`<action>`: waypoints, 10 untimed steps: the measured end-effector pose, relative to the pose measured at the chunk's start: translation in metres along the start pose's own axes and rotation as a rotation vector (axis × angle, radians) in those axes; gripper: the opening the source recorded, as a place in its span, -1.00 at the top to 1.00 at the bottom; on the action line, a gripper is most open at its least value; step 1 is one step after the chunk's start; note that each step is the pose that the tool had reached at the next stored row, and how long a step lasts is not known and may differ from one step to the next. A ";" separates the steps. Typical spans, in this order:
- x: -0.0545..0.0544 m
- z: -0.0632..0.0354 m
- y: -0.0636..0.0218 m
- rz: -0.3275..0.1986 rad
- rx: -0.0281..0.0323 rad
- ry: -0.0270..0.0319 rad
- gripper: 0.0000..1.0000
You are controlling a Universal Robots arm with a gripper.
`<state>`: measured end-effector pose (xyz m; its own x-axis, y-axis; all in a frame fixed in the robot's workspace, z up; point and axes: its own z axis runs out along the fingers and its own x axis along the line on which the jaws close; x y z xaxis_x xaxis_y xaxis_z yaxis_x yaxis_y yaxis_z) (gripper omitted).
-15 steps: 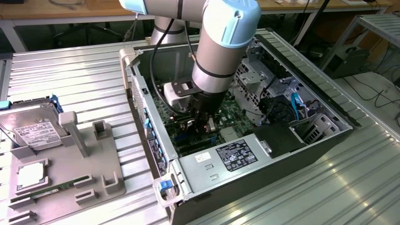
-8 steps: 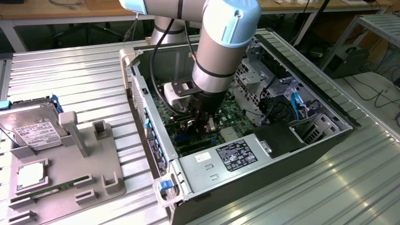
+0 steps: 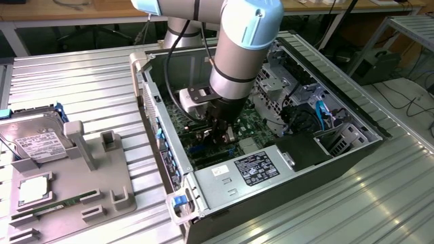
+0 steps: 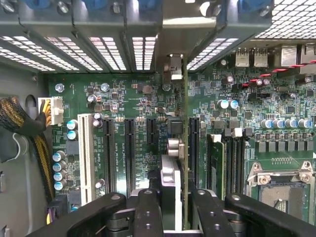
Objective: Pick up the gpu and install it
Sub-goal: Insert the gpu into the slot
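Observation:
In the wrist view the gpu (image 4: pixel 171 180) is seen edge-on, a thin card standing upright over the green motherboard (image 4: pixel 123 96). My gripper (image 4: pixel 176 213) is shut on it, with a black finger (image 4: pixel 148 212) on either side. The card's silver bracket (image 4: pixel 173 69) reaches the case's rear slot openings. The card lies alongside a long black expansion slot (image 4: pixel 193 148); whether it sits in a slot I cannot tell. In the exterior view the gripper (image 3: pixel 221 136) is deep inside the open computer case (image 3: pixel 352 152), low over the board.
Black and white expansion slots (image 4: pixel 85 158), a memory stick (image 4: pixel 216 163) and the CPU socket (image 4: pixel 284 190) surround the card. The power supply (image 3: pixel 257 170) and drive cage (image 3: pixel 342 140) crowd the case. A grey fixture (image 3: pixel 74 193) on the exterior view's left holds a hard drive (image 3: pixel 34 140).

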<state>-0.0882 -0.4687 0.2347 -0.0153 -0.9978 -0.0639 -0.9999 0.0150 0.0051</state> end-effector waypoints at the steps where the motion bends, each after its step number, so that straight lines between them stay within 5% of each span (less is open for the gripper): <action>1: 0.000 0.0001 -0.0001 0.000 0.0001 0.0006 0.44; 7: -0.002 0.0004 0.0006 0.000 0.0002 0.0148 0.44; 10: -0.003 0.0007 0.0022 0.000 0.0003 0.0160 0.44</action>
<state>-0.0904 -0.4656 0.2342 -0.0152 -0.9987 -0.0480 -0.9999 0.0150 0.0048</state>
